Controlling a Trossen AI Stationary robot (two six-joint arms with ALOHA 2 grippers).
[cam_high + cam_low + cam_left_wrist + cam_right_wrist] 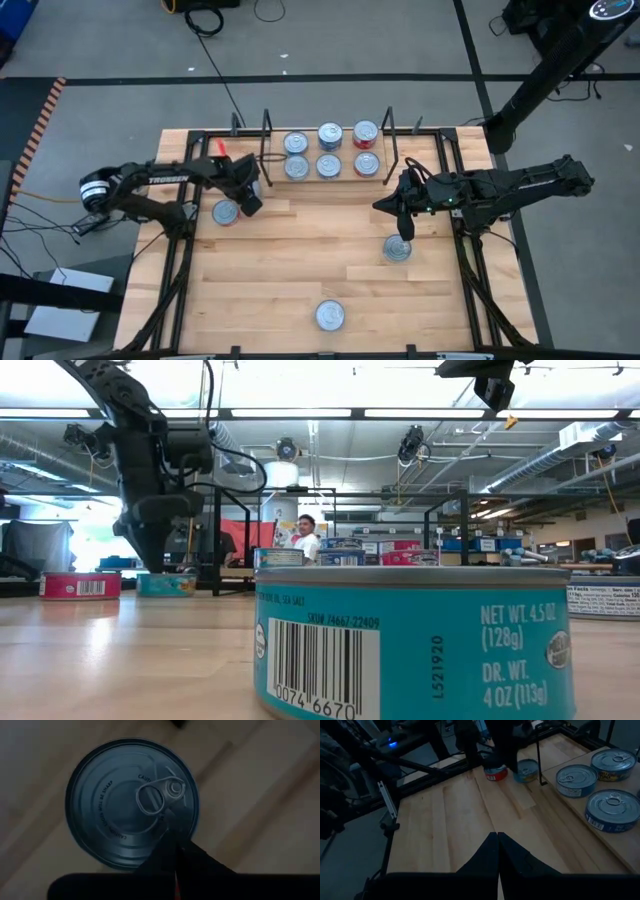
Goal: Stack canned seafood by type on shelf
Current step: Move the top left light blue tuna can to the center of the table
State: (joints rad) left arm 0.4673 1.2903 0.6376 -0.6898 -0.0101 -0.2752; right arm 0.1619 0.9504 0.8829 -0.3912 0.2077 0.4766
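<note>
My left claw [247,192], clenched and empty, hovers over a tin [226,212] lying at its seven o'clock on the desk [300,260]. My right claw [402,222] is clenched too, another tin [397,249] at its six o'clock, and six tins sit on the shelf [330,180]

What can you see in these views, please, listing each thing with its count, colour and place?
shelf: one, light wood, black wire uprights, table's far edge
tins on shelf: six; four blue, two red at its right end
loose tins: four; blue one at the front, one by the right gripper, red and blue pair by the left gripper
person: one, white top, room behind
left gripper: shut, above a tin
right gripper: shut, above bare wood
</note>
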